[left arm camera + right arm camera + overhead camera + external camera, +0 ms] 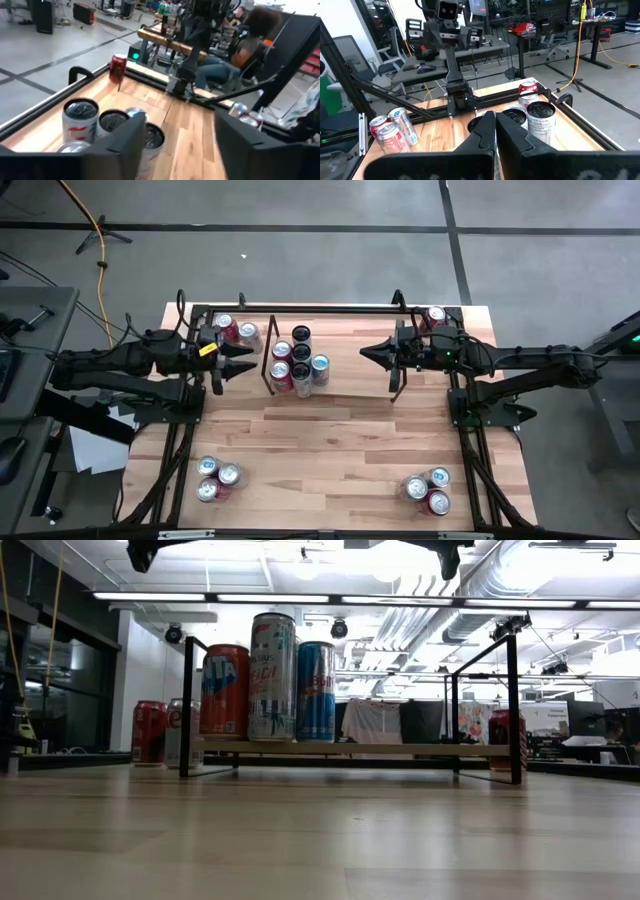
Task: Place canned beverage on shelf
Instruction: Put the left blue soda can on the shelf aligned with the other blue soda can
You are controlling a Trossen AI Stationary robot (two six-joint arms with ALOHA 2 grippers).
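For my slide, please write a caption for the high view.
Six cans on the shelf, both arms hovering beside it.

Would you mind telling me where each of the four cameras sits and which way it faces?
High view: overhead, straight down on the table; both arms, left hand open, right hand shut.
Low view: table height, level across; shelf with cans; arm parts at the top edge.
Left wrist view: past its own fingers toward the right arm.
Right wrist view: past its shut fingers toward the left arm.
Shared: the shelf's cans show in all four.
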